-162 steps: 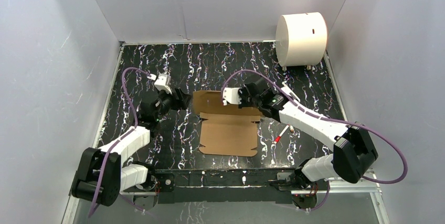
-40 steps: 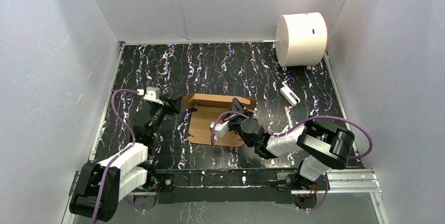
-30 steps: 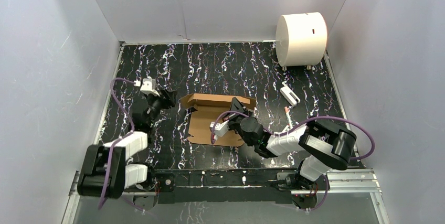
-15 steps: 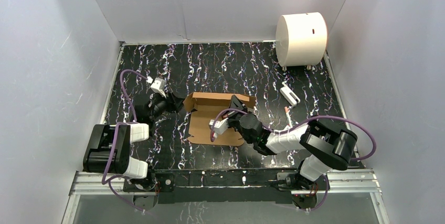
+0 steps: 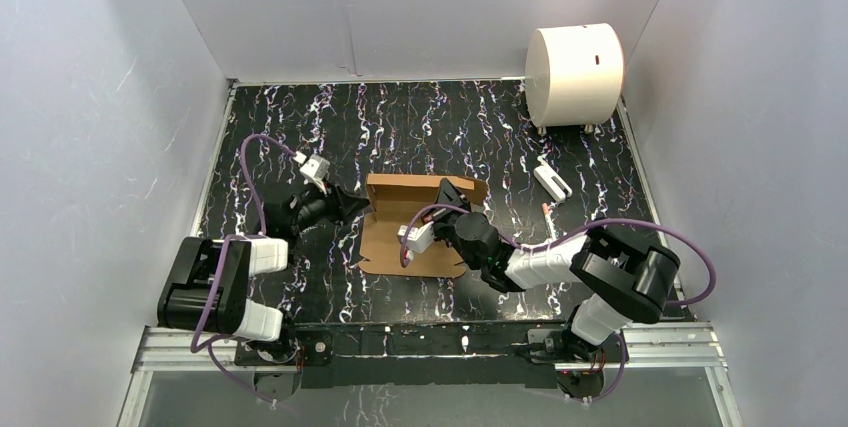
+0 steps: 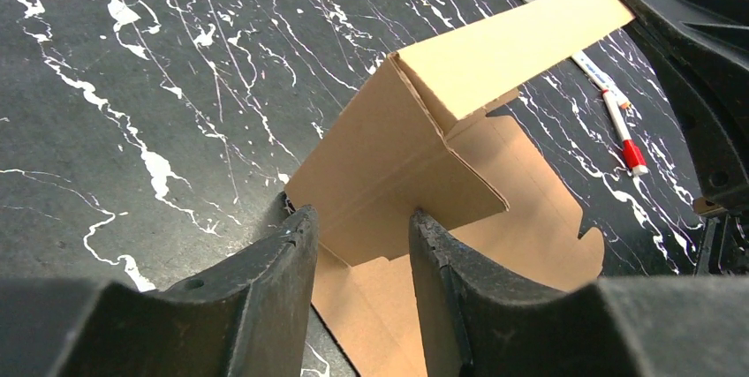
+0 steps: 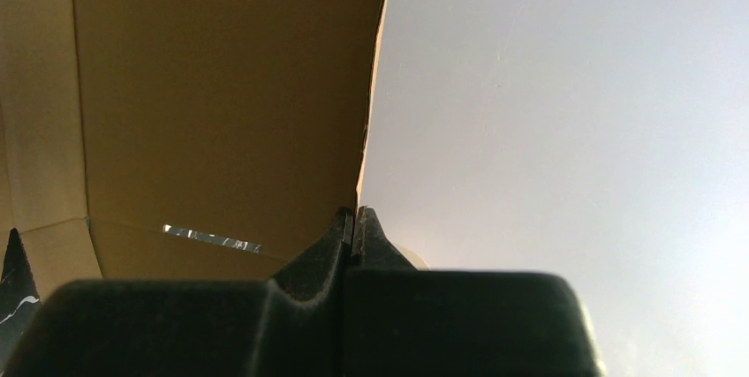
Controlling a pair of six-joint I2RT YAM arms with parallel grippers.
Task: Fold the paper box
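The paper box [image 5: 420,243] lies flat in the middle of the table, with its back panel [image 5: 410,188] folded up. My right gripper [image 5: 452,191] is shut on that raised panel's right end; in the right wrist view the jaws [image 7: 355,214] pinch the brown panel's edge [image 7: 221,86]. My left gripper [image 5: 352,209] is at the box's left side. In the left wrist view it [image 6: 360,218] stands open, with the panel's slanting side flap [image 6: 389,165] just past the gap between the fingers [image 6: 446,271]. The right fingertip looks to touch the flap.
A large white cylinder [image 5: 573,75] stands at the back right corner. A small white piece [image 5: 552,180] and a red-tipped pen [image 5: 546,215] lie right of the box; the pen [image 6: 621,128] also shows in the left wrist view. Grey walls close three sides.
My left gripper has moved only a little at the box's left side, and its jaws have narrowed. The right gripper keeps holding the raised panel.
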